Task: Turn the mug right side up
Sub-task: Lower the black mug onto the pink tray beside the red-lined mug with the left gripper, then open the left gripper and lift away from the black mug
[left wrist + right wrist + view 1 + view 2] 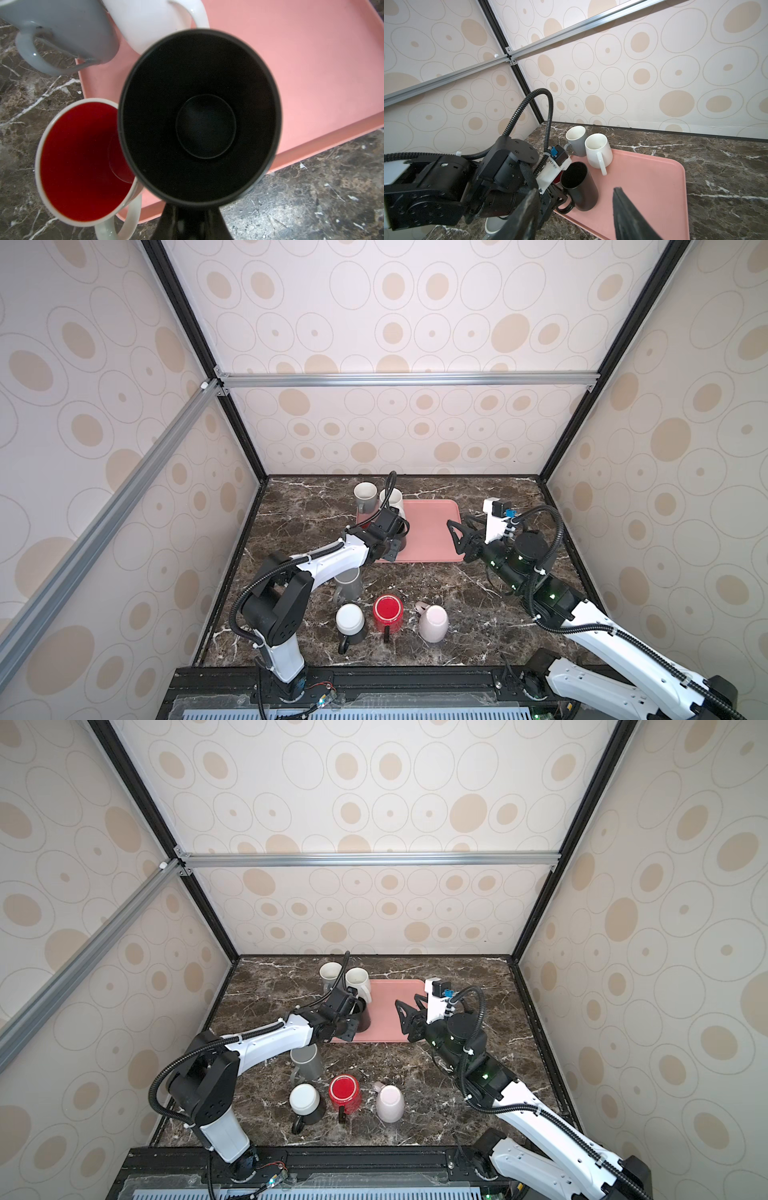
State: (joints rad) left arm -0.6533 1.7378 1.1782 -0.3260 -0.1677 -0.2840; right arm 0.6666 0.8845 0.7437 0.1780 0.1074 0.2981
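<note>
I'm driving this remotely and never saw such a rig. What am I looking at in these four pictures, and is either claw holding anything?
Two robot arms stand at the near edge of a table, each ending in a two-fingered gripper. Both top views look down on the whole scene; the other two come from a camera on each wrist. The left gripper is shut on the handle of the black mug, mouth up on the pink tray; the left wrist view looks into it. The right gripper hangs open above the tray, holding nothing. By the black mug stand a red-lined mug, a grey mug and a white mug, mouth up. Nearer the front, a red mug and a white-bottomed mug sit upside down.
</note>
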